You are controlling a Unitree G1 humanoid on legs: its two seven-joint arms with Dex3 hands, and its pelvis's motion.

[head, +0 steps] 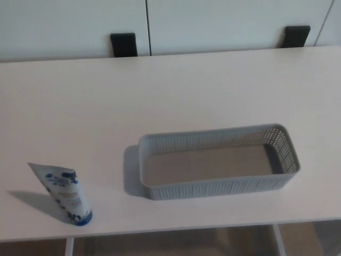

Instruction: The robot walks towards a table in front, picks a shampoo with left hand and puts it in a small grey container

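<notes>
I am looking down on a white desk (170, 90). The shampoo tube (66, 194), white with blue print, is standing on its blue cap close to the desk's front edge, toward the front left corner, with its flat crimped end tilting up and to the left. The small grey container (216, 188), a long perforated basket, is sitting along the front edge right of the middle, well apart from the tube. Two black brackets (123, 45) are showing beyond the desk's far edge. My left hand and right hand are lying outside the view, so I cannot tell whether my fingers are apart or together.
</notes>
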